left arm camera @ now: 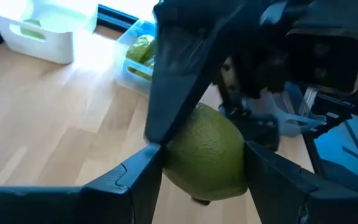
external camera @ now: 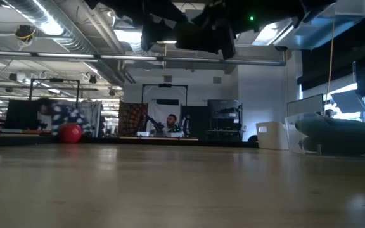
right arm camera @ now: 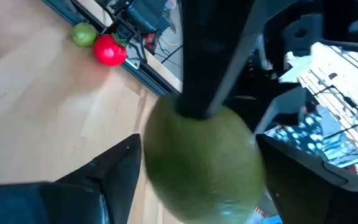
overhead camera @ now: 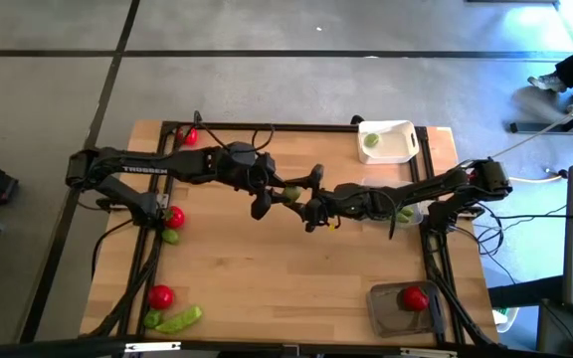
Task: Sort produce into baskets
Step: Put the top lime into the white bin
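A green lime (overhead camera: 291,194) hangs above the middle of the table, where my two grippers meet. My left gripper (left arm camera: 201,177) reaches it from the table's left and my right gripper (right arm camera: 197,180) from the right, and both are shut on it. The white basket (overhead camera: 398,149) at the far right has one lime (overhead camera: 371,141) in it. Green pods lie in the clear basket (overhead camera: 412,212), which is partly under my right arm. A red tomato (overhead camera: 414,296) sits in the dark grey basket (overhead camera: 381,313) at the near right. My left gripper pinches the lime's two opposite sides (left arm camera: 169,165) between its fingers. The fingers come from the table's left, slanting a little downward. The lime is lifted clear of the table. My right gripper has the same lime between its two fingers, one on each side (right arm camera: 151,168). They come about level from the table's right. A finger of the other gripper (right arm camera: 210,68) crosses the lime's front.
Loose produce lies on the left half: tomatoes at the far edge (overhead camera: 189,136), the middle left (overhead camera: 174,217) and the near left (overhead camera: 160,295), a lime (overhead camera: 170,237), and a green pod (overhead camera: 179,320) near the front edge. The wooden table's middle below the grippers is bare.
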Controlling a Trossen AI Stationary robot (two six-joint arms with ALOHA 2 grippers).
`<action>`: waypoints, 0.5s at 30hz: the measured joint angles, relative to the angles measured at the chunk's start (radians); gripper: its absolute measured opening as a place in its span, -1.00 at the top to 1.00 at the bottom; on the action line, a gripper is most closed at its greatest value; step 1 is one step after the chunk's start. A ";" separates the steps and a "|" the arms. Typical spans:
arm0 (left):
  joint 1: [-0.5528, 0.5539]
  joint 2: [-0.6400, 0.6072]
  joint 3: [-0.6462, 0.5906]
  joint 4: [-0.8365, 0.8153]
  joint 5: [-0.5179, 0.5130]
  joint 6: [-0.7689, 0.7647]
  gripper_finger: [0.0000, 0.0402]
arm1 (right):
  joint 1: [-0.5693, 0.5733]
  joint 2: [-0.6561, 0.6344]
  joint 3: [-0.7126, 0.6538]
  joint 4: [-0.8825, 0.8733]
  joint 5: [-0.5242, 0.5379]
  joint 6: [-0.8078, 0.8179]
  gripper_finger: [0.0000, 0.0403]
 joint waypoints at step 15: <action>-0.005 -0.001 -0.002 -0.006 -0.003 0.008 -0.05 | 0.033 -0.001 0.002 0.003 0.063 -0.011 0.20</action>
